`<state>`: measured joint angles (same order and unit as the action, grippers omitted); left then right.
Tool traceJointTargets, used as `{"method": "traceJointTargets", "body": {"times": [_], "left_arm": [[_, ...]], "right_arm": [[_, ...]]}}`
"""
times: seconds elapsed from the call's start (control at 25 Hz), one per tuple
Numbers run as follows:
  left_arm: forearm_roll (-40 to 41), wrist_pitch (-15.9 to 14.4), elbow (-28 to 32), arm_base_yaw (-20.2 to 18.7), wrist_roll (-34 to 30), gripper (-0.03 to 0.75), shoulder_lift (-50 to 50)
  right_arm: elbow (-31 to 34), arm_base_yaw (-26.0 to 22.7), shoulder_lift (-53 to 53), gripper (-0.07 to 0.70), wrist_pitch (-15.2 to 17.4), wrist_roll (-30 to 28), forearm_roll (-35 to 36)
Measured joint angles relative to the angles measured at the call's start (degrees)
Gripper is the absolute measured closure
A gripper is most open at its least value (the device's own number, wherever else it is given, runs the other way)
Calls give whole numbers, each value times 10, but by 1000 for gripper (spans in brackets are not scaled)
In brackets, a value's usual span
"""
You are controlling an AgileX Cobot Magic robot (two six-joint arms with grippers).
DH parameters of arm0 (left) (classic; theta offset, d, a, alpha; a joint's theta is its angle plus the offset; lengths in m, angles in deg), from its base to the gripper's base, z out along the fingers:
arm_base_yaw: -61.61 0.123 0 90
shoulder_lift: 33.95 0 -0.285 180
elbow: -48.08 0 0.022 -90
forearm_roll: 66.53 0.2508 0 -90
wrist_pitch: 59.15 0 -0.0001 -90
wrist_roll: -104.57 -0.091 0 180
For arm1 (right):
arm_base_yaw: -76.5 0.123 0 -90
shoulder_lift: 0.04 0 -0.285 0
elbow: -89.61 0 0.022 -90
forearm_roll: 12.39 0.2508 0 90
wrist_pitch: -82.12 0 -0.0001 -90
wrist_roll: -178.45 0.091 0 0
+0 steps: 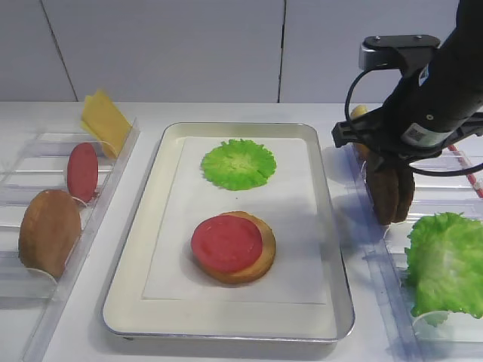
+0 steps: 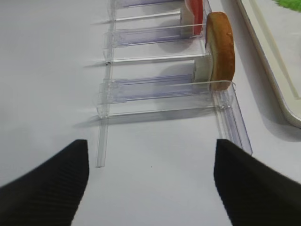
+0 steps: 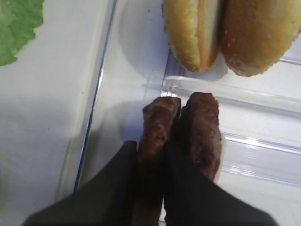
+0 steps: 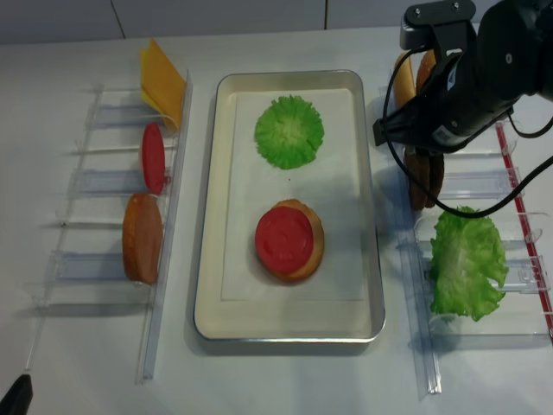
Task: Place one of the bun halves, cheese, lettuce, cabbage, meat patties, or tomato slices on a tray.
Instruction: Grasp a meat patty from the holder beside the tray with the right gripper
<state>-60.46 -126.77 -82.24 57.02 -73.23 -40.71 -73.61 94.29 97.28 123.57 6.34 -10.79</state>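
Right gripper (image 3: pixel 150 179) clamped on left meat patty (image 3: pixel 157 136) (twin touching), beside rack edge (image 3: pixel 225 92); left gripper (image 2: pixel 150 174) wide.

Clear plastic racks flank a white tabletop (image 1: pixel 249 113): the left rack (image 1: pixel 23 162) runs along one side, its slotted dividers standing in rows, while the right rack (image 4: pixel 484 186) mirrors it on the other, a red strip (image 4: pixel 518 216) along its outer edge. Pale wall panels (image 1: pixel 166 45) with thin vertical seams rise behind the table.
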Motion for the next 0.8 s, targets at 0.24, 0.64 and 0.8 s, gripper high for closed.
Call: {"method": "traceJointTargets", "body": {"times": [0.24,0.64,0.8], "left_arm": [[0,0,0,0,0,715,0],[0,0,0,0,0,715,0],[0,0,0,0,0,715,0]], "right_arm": [[-1,0,-7,447,14,6,-1],[-33,0,-13,447,41,9,6],[-33,0,-21,447,43,9,9]]}}
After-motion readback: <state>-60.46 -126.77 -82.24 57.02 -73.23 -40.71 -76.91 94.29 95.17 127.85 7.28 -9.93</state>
